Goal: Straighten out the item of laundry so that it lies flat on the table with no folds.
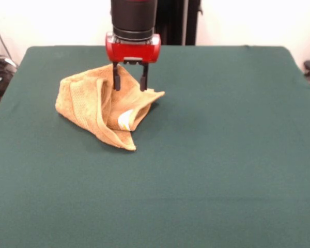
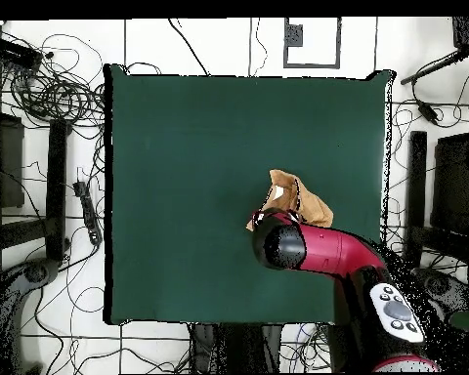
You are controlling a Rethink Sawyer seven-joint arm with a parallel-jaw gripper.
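Pincer [image 1: 129,82]: pointed straight down below the red wrist block, its two black fingers [image 1: 116,80] parted with a clear gap between them. The tips stand at the top rear part of the towel [image 1: 101,106]; cloth shows in the gap behind them, but the fingers are not closed on it. Whether the tips touch the cloth cannot be told from the front view. From overhead the pincer itself is hidden under the arm [image 2: 321,249].

Towel: orange-tan terry, lying crumpled directly under and in front of the pincer. Several folds are present. One thick fold runs from below the fingers down to a pointed corner nearest the front camera. A second corner sticks out just beside the pincer on the picture's right. A white label [image 1: 125,120] shows in the pocket between the folds, below the fingers. In the overhead view the towel [image 2: 302,200] shows partly, beyond the arm's end.

Table [image 1: 222,155]: dark green cloth, extending well beyond the towel on all sides of the pincer.
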